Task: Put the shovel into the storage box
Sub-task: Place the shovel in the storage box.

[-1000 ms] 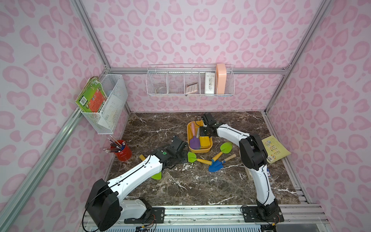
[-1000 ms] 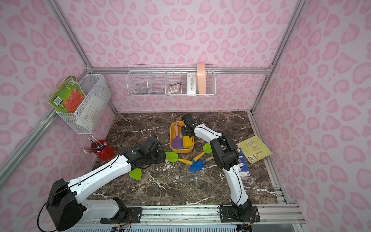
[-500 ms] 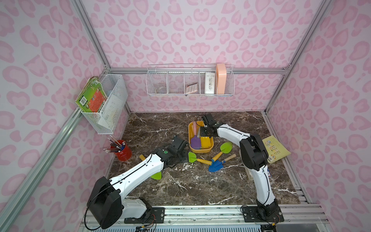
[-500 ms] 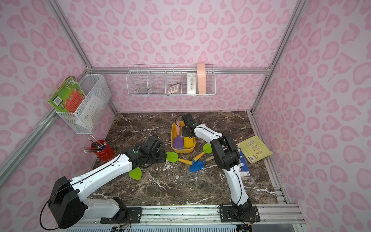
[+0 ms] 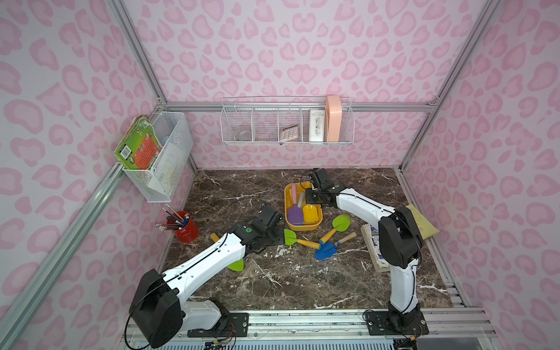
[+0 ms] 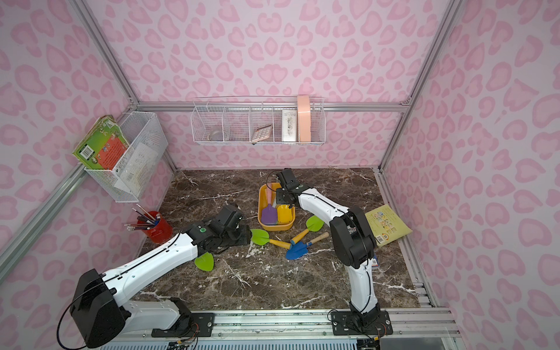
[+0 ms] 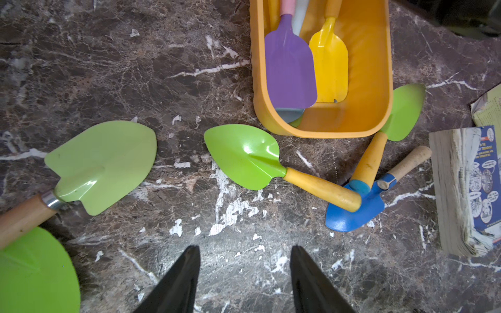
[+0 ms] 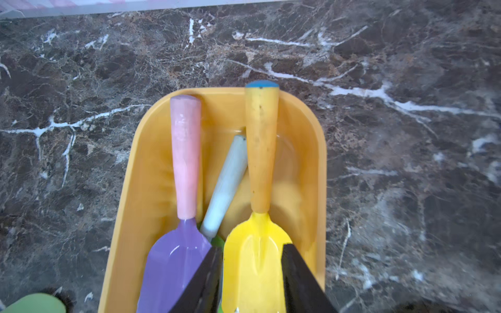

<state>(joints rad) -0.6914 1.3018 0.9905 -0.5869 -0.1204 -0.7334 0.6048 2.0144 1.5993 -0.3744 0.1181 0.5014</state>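
Now: yellow shovel (image 8: 261, 151) is laid in the storage box (image 5: 304, 227), mid-frame in a top view. Right gripper (image 8: 252, 246) jaws straddle its blade; pinched or released cannot be told. Straight vertical withdrawal is advised. Left gripper (image 7: 244, 247) is parted, empty.

red pencil cup (image 5: 186, 231), wire basket (image 5: 263, 131), book (image 5: 372, 246)

Storage box (image 5: 304, 228) sits mid-way across the desk (image 5: 288, 288), toward the far side. In it the left shovel (image 5: 295, 213) and the right shovel (image 5: 310, 213) lie side by side, handles to the far end, a 3rd handle (image 8: 226, 187) between them. Right pincer (image 8: 252, 252) hangs over the right shovel. On the box's near side lie 3 crossed shovels (image 5: 325, 251); left of them the left pincer (image 7: 244, 248), then 2 further shovels (image 7: 100, 165). Pencil cup (image 5: 186, 230) at left edge, books (image 5: 374, 251) at right.
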